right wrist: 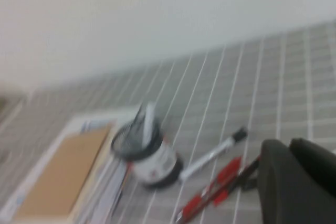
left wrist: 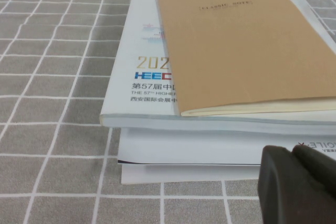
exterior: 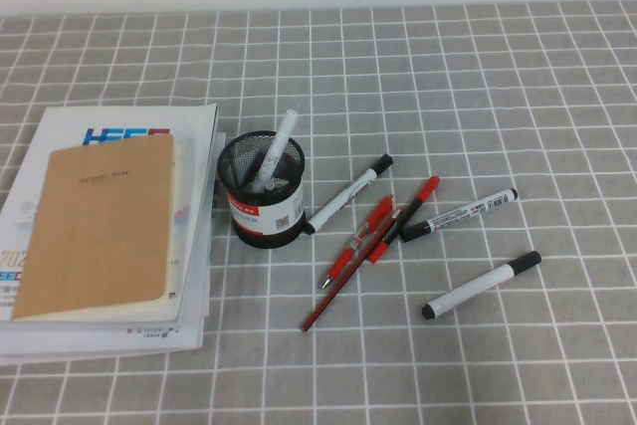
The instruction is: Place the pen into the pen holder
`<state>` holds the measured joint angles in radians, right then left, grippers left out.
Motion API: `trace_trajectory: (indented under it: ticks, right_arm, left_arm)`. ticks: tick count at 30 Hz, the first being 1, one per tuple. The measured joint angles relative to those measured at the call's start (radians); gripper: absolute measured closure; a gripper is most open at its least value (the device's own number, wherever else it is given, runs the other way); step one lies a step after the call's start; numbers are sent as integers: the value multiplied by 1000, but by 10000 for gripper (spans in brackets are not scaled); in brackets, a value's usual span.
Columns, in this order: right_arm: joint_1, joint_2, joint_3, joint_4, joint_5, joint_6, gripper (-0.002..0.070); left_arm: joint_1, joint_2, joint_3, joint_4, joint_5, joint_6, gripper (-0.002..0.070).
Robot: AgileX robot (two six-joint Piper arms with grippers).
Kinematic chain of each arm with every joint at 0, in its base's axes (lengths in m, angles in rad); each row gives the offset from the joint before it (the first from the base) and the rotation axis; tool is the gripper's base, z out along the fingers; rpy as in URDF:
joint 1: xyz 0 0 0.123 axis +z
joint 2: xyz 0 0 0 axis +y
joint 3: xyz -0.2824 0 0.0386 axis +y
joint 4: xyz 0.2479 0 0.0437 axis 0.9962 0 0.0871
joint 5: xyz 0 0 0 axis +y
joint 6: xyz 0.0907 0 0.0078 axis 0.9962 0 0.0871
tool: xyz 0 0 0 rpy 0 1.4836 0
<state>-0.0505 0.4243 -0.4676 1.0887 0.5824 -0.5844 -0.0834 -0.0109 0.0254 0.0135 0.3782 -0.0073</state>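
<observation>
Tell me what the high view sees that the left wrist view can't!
Of the two, only the high view shows the pen, the pen holder and the red pens. Only the left wrist view shows the left end effector, low beside the paper stack. Both show the brown notebook on the white booklets and the checked tablecloth.

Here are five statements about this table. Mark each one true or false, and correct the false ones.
1. A white pen stands in the holder. True.
2. The brown notebook lies under the white books. False: it lies on top of them.
3. The right hand grips a marker. False: it is shut and empty, short of the red pens.
4. The left hand is beside the book stack. True.
5. The plain marker lies on the table, outside the holder. True.
</observation>
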Motion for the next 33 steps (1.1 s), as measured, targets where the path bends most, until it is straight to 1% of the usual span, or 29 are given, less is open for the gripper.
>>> trace_trajectory:
  ticks: [6,10,12,15,19,22,27,33]
  right_arm:
    - [0,357,-252,-132,290,22,688]
    - [4,547,-375,-197,392,50,688]
    - [30,614,-429,-256,409,91,688]
    - [111,699,-513,-424,422,215,689]
    - [247,794,-619,-690,448,422,689]
    - [333,867,-684,-821,483,525,689]
    - [451,1002,-781,-940,563,605,689]
    - [562,1138,-890,-975,634,635,688]
  left_arm:
    - [0,0,0,0,0,0,678]
    - [0,0,0,0,0,0,680]
    - [0,0,0,0,0,0,680]
    - [0,0,0,0,0,0,680]
    - [0,0,0,0,0,0,680]
    - [0,0,0,0,0,0,680]
    - [0,0,0,0,0,0,680]
    - [0,0,0,0,0,0,680]
